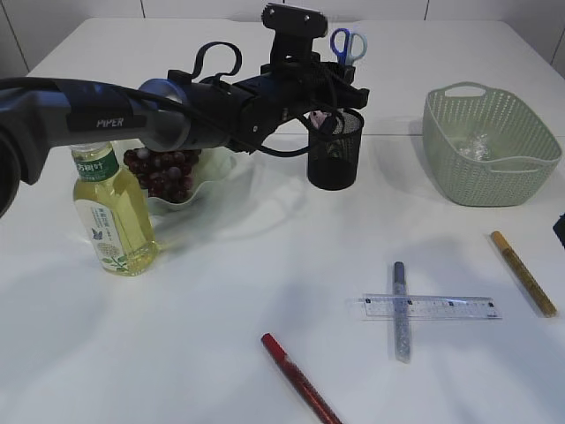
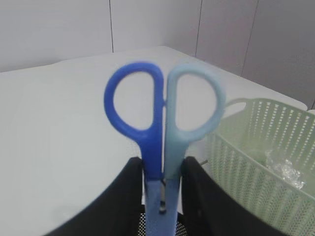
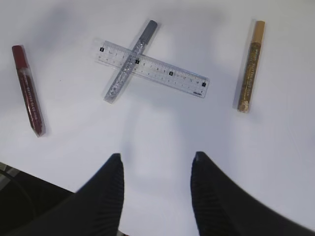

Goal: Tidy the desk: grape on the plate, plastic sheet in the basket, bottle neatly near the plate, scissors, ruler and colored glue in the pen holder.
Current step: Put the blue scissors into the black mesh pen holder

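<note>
Blue scissors (image 2: 162, 147), pinched between the left hand's (image 2: 162, 196) fingers above the holder (image 1: 335, 148), are about to be released where they are, while the right hand (image 3: 156, 169) is held spread over the desk (image 3: 162, 123).

You cannot see the scissors' (image 2: 165, 128) blades, which run below the left wrist view's frame between the left gripper's (image 2: 162, 196) blurred fingers. The arm hides part of the pen holder (image 1: 335, 150). The red glue pen (image 1: 300, 380) is cut off by the bottom edge.
</note>
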Robot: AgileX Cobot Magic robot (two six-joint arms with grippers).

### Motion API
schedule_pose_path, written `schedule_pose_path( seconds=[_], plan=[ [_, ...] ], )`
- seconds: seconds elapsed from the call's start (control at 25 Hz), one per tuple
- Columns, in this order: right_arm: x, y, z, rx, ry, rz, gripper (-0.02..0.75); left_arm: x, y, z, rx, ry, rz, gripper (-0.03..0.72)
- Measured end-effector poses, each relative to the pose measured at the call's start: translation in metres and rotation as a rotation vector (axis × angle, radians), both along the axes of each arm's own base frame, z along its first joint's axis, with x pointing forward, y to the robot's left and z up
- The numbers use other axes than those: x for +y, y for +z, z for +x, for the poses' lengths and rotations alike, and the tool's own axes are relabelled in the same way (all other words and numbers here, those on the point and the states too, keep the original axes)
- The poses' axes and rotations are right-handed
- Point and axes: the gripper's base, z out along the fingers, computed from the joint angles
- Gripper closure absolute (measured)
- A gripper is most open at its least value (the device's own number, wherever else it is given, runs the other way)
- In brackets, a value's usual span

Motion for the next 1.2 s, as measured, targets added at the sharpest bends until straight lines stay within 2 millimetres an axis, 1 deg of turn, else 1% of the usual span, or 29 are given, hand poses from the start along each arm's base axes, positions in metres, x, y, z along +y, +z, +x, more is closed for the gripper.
schedule_pose_path(
  seconds=[0.16,0.36,0.72,0.8,0.96,1.08,1.2],
  plan=[
    [0.000,0.000,0.000,0.000,0.000,0.000,0.374,0.000,0.000,0.000,0.004,0.000,0.003,0.481],
    [0.000,0.000,0.000,0.000,0.000,0.000,0.374,0.000,-0.001,0.000,0.011,0.001,0.008,0.452],
    [0.000,0.000,0.000,0.000,0.000,0.000,0.372,0.001,0.000,-0.001,0.040,0.004,0.029,0.447],
    [0.000,0.000,0.000,0.000,0.000,0.000,0.373,0.003,0.006,-0.002,0.073,0.012,0.041,0.447],
    [0.000,0.000,0.000,-0.002,0.000,-0.005,0.373,0.010,0.033,-0.011,0.197,0.038,0.060,0.446],
    [-0.001,0.000,0.000,0.004,0.000,-0.007,0.373,0.017,0.054,-0.022,0.312,0.045,0.107,0.446],
    [-0.001,-0.001,-0.003,0.035,0.000,-0.017,0.373,0.026,0.071,-0.038,0.447,0.047,0.188,0.446]
  ],
)
